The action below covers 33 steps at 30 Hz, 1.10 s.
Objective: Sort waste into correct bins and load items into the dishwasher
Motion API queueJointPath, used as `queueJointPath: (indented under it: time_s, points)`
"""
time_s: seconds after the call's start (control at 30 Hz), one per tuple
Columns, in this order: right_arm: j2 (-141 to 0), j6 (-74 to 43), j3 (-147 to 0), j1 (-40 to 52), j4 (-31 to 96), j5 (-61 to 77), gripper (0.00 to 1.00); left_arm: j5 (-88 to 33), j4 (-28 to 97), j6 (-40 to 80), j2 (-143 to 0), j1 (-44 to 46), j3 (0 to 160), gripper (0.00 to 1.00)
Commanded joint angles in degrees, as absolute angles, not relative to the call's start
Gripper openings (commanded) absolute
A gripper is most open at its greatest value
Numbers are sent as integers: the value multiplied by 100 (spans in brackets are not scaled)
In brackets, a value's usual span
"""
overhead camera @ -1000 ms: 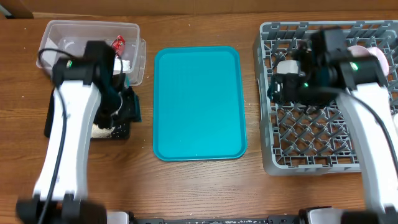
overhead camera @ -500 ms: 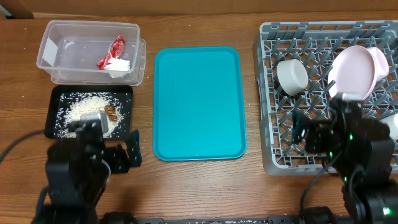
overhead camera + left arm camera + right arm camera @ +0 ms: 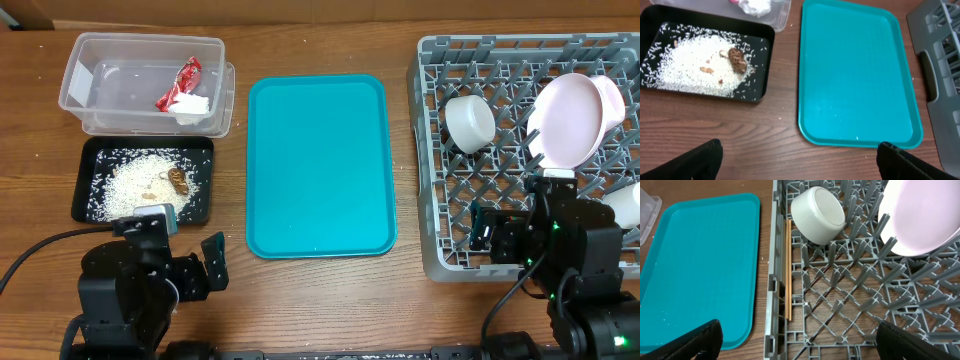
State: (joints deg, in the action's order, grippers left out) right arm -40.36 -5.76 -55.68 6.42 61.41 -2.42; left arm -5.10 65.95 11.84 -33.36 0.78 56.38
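The clear tub point(image 3: 100, 75) at the far left holds the red-and-white wrapper point(image 3: 178, 84) with a white scrap point(image 3: 195, 108). The black tray point(image 3: 205, 180) in front of it holds white rice point(image 3: 135, 185) and a brown lump point(image 3: 178, 179); both show in the left wrist view, rice point(image 3: 687, 67) and lump point(image 3: 736, 58). The grey dish rack point(image 3: 500, 190) holds a white bowl point(image 3: 468, 122), the pink plate point(image 3: 570, 118), another bowl point(image 3: 625, 205) and the chopsticks point(image 3: 788, 270) along its left wall. My left gripper point(image 3: 203, 272) and right gripper point(image 3: 488, 233) are open, empty, at the near edge.
The teal serving tray point(image 3: 320, 165) lies between the bins and the rack, with nothing on it. It shows in the left wrist view point(image 3: 855, 75) and in the right wrist view point(image 3: 695, 265). Bare wooden table surrounds everything.
Both arms have drawn back toward the near table edge: the left from over the black tray, the right from over the rack. The bins and rack contents now show uncovered.
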Motion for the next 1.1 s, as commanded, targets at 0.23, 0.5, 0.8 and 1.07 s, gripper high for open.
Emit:
queueJointPath:
  time_s: [0.23, 0.5, 0.8, 1.07]
  points:
    - [-3962, -582, -5527, 642, 6145, -314, 100, -429, 6619, 1221, -3295, 80, 5586, 100]
    - [-3240, -578, -5286, 642, 5996, -316, 100, -429, 6619, 1221, -3295, 80, 5586, 100]
    - [-1028, -578, -3194, 633, 3835, -246, 100, -429, 6622, 1221, -3295, 80, 5586, 100]
    - [-12, -578, -1553, 395, 1789, 25, 100, -429, 6619, 1221, -3295, 80, 5586, 100]
